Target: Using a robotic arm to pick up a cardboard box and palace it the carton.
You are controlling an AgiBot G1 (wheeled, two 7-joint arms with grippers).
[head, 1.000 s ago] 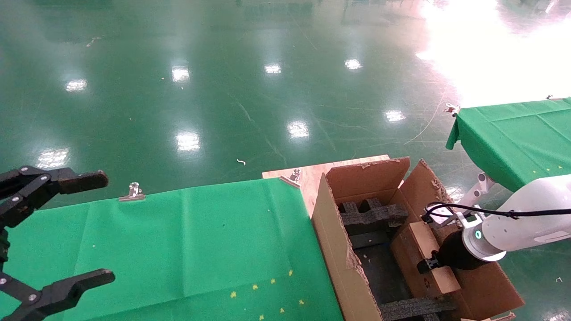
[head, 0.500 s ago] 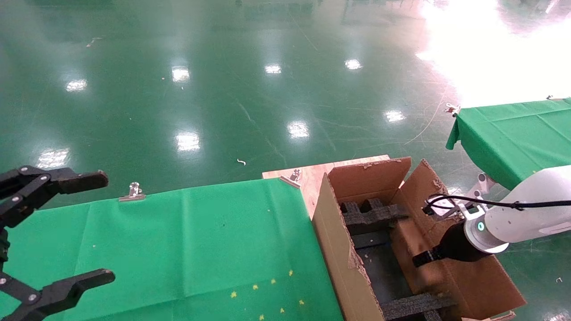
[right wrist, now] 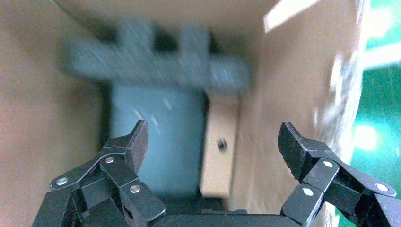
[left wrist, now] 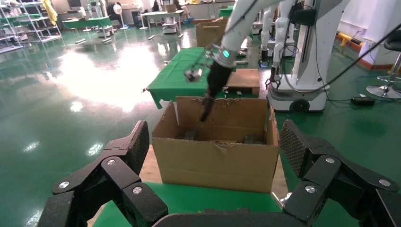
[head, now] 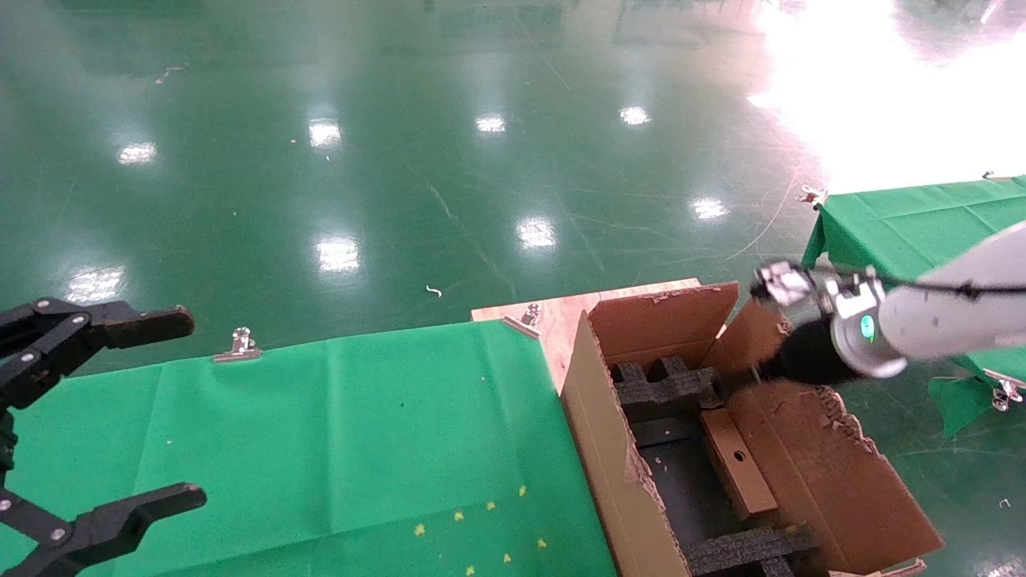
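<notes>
The cardboard box (head: 736, 462) stands on its narrow edge inside the carton (head: 617, 449), at the lower right of the head view. It leans against the carton's right inner wall, between the two black foam inserts (head: 667, 385). The round hole in its narrow edge faces upward.

The right end effector (right wrist: 213, 142), on the white robotic arm (head: 946, 320), hangs above the carton opening at the right of the head view. Its fingers are spread wide apart and hold nothing; in the right wrist view the cardboard box (right wrist: 218, 151) lies below and between them, clear of both pads. Judged from this, the placement step appears complete.

The left end effector (head: 120, 413) is parked at the lower left of the head view, over the green tabletop (head: 337, 433), fingers apart and empty.

Handling assessment:
- Weight: the box appears light, being small and flat.
- Stiffness: the broad faces are likely to dent under heavy clamping force; the narrow edges should be stiffer.
- Surface: plain cardboard gives fair friction against the textured finger pads.
- Grip location: if a regrasp is required, close across the two broad faces near the upper edge, at mid-length, where the box is clear of the foam.
</notes>
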